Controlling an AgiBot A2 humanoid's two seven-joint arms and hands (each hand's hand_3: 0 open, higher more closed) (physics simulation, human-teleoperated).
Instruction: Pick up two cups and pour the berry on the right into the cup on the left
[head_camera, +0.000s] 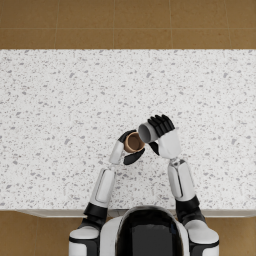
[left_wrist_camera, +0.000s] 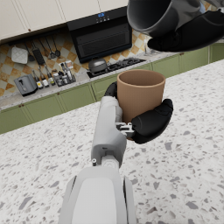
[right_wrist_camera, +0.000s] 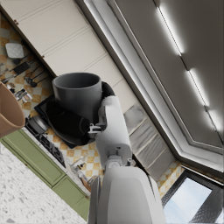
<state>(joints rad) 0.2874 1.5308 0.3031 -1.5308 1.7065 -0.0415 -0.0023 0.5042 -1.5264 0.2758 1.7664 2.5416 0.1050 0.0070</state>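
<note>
Left robot hand (head_camera: 126, 148) grips upright brown cup (head_camera: 133, 142); right robot hand (head_camera: 162, 131) tips grey cup (head_camera: 147, 132) above it.

White speckled terrazzo counter (head_camera: 60, 110). Beyond counter: green base cabinets (left_wrist_camera: 48, 109), stovetop with pot (left_wrist_camera: 98, 65), black range hood (left_wrist_camera: 99, 33), toaster (left_wrist_camera: 25, 84), hanging utensils (left_wrist_camera: 43, 52), cream upper cabinets (left_wrist_camera: 39, 13). Brown floor (head_camera: 128, 22) behind counter.

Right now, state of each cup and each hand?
brown cup: upright, mouth up, held off the counter; inside looks empty.
grey cup: tipped over, mouth toward the brown cup, above and close to its rim; no berry visible.
left hand: fingers wrapped around the brown cup.
right hand: fingers wrapped around the grey cup, wrist rolled to pour.
counter: bare speckled top under both cups.
</note>
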